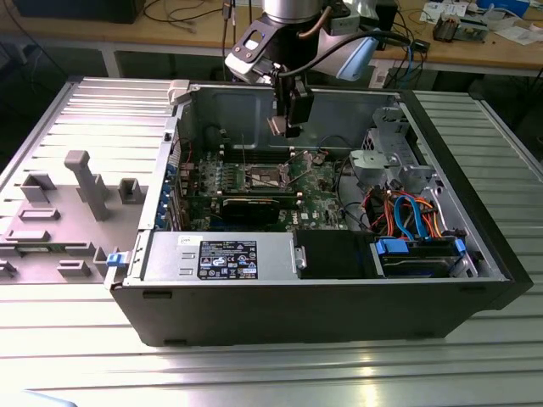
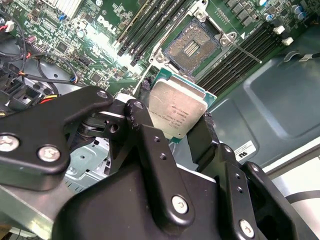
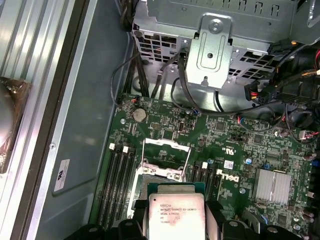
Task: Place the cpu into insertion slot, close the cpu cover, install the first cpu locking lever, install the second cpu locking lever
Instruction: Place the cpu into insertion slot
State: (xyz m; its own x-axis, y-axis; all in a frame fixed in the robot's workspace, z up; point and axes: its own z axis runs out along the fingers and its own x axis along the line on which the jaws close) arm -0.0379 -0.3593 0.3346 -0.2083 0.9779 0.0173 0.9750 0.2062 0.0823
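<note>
**CPU held over open socket, not seated**

Gripper (image 2: 170,116): jaws closed on the cpu (image 2: 177,110). The two black fingers (image 2: 142,125) clamp opposite edges of the chip, silver top towards the camera, green border showing along the far edge.

Cpu position: above the insertion slot (image 2: 192,47) and clear of it, no contact. In the first wrist view the cpu (image 3: 175,215) sits between the fingertips of the gripper (image 3: 175,231) and hides the near side of the insertion slot (image 3: 161,173).

Slot: the dark contact field is exposed inside the silver rim, with nothing in it.

Locking lever (image 2: 245,52): a thin metal rod swung out from a corner of the slot, lying across the memory slots (image 2: 235,57) beside it.

Cpu cover (image 3: 165,144): a silver frame on the slot's far side, with a thin rod at either end. It looks raised and open, though the angle is too flat to be certain.

Beyond the slot: coin cell (image 3: 139,115), then the grey drive cage (image 3: 215,45) with black cables in front of it.

Exterior view: the gripper (image 1: 288,123) hangs inside the open computer case (image 1: 297,314), above the insertion slot (image 1: 263,176). The black graphics card (image 1: 250,206) lies just beside the slot, towards the camera.
</note>
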